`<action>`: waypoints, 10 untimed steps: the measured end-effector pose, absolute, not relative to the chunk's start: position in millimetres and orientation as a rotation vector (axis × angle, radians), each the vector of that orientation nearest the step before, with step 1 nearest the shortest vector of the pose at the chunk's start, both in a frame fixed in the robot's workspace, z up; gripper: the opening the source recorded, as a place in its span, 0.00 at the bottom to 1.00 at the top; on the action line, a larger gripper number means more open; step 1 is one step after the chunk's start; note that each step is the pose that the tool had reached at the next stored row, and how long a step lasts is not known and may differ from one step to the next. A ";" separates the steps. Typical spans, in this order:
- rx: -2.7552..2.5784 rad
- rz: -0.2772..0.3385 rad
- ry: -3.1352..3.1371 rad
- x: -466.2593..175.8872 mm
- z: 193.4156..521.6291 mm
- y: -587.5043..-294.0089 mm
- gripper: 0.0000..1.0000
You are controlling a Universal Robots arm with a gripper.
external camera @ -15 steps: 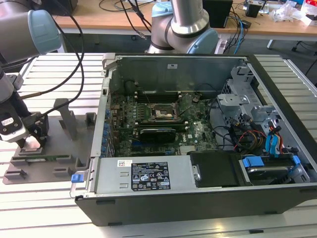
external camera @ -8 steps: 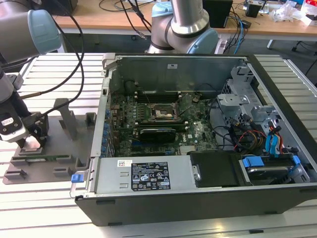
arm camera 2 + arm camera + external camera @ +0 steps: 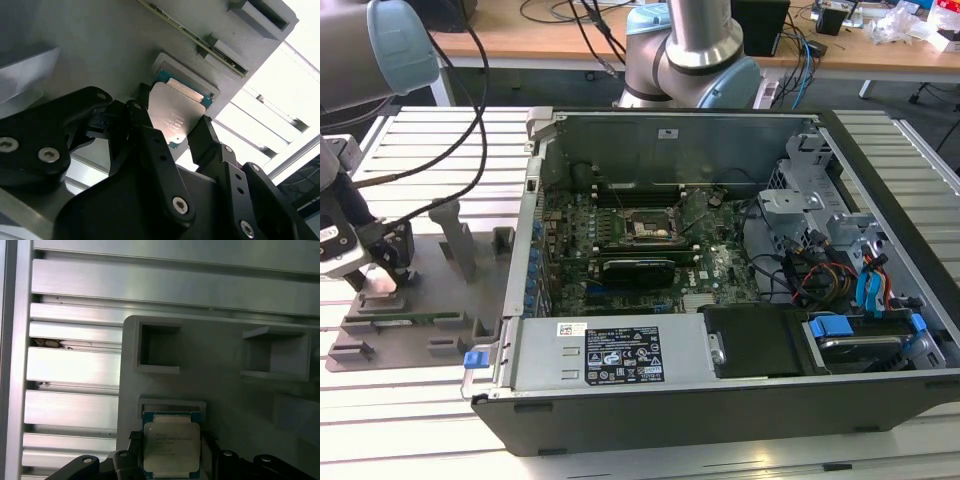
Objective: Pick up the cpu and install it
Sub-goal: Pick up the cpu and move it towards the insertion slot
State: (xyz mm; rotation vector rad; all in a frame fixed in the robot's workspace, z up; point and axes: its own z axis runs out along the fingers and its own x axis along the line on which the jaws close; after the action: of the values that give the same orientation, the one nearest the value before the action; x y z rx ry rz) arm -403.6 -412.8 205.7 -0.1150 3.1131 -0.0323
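The gripper [image 3: 173,121] straddles the cpu [image 3: 177,107], fingers [image 3: 150,135] closed against its opposite edges, chip flat in the grey tray [image 3: 100,40].

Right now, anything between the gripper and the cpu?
Nothing visible. In both wrist views the gripper is right at the cpu, which lies on the grey tray, with no object between.

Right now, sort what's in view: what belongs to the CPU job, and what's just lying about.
Job in hand: cpu, tray under it, gripper at the cpu, socket, motherboard.

Lying about: power supply, drive cage, wires, desk.
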 end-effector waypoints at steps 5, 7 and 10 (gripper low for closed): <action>-0.115 -0.032 3.113 -403.6 213.0 -412.8 0.55; -0.115 -0.032 3.113 -403.6 216.0 -412.8 0.55; -0.115 -0.032 3.113 -403.6 219.9 -412.8 0.55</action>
State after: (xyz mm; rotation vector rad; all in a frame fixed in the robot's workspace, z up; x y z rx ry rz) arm -403.6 -412.8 219.9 -0.1150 3.1130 -0.0322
